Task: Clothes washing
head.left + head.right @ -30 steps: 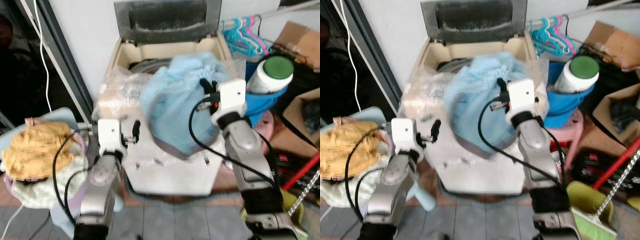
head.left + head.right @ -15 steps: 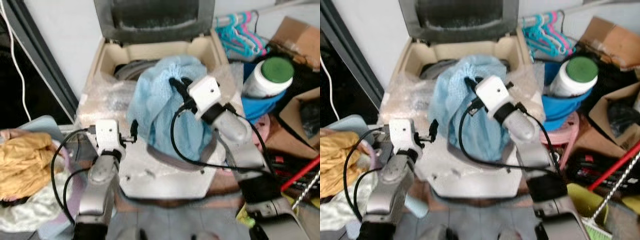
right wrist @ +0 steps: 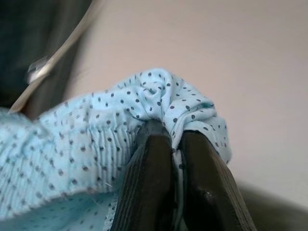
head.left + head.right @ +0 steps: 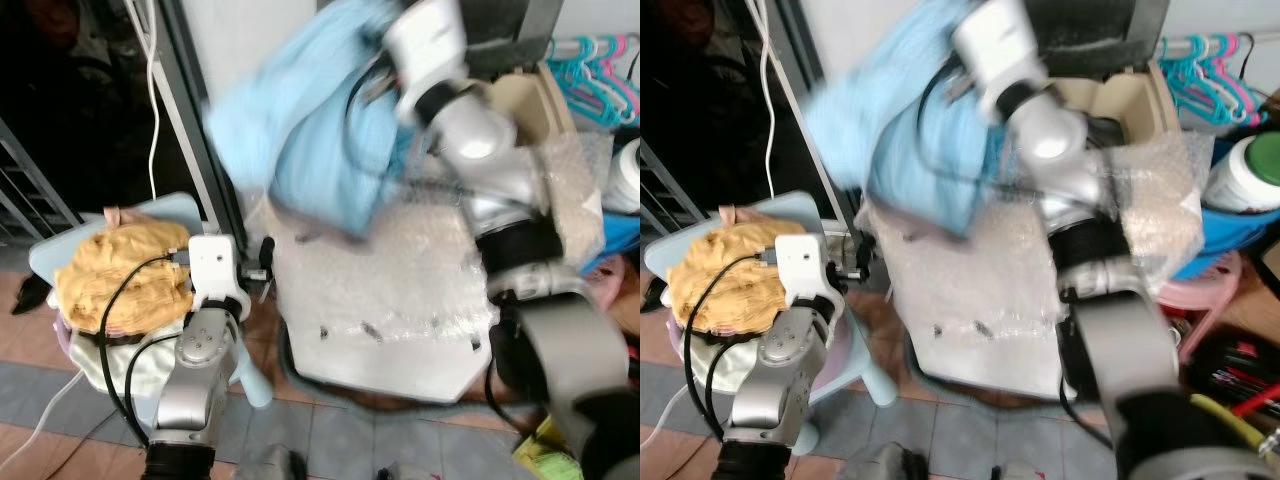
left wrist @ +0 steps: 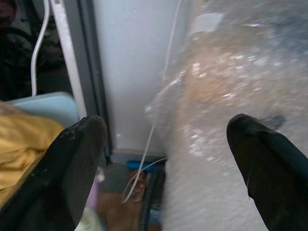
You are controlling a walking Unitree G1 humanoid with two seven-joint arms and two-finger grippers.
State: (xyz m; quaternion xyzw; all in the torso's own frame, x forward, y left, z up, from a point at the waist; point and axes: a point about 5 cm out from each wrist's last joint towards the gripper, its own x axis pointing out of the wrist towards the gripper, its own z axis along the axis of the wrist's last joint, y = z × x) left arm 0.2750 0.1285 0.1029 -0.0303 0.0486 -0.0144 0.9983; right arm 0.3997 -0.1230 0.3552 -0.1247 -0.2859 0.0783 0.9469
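Observation:
A light blue dotted garment (image 4: 300, 130) hangs blurred in the air above the left side of the washing machine (image 4: 400, 290), whose top is wrapped in bubble plastic. My right gripper (image 3: 174, 139) is raised high and shut on a bunched fold of this garment; its white wrist (image 4: 425, 40) shows above the cloth. The machine's cream rim (image 4: 520, 95) shows behind the right arm, and the tub is hidden. My left gripper (image 5: 163, 139) is open and holds nothing, low beside the machine's left edge (image 4: 265, 258). A yellow garment (image 4: 120, 275) lies on a pile at the left.
The pile rests on a pale blue seat (image 4: 150, 208). A dark doorway with a grey frame (image 4: 195, 130) and a white cable (image 4: 152, 100) is at the left. Hangers (image 4: 600, 60), a green-lidded white jar (image 4: 1250, 170) and a pink stool (image 4: 1210, 290) crowd the right.
The camera has swung left. My right arm has lifted the blue garment up and to the left, off the machine's middle. The left gripper stays open by the machine's side.

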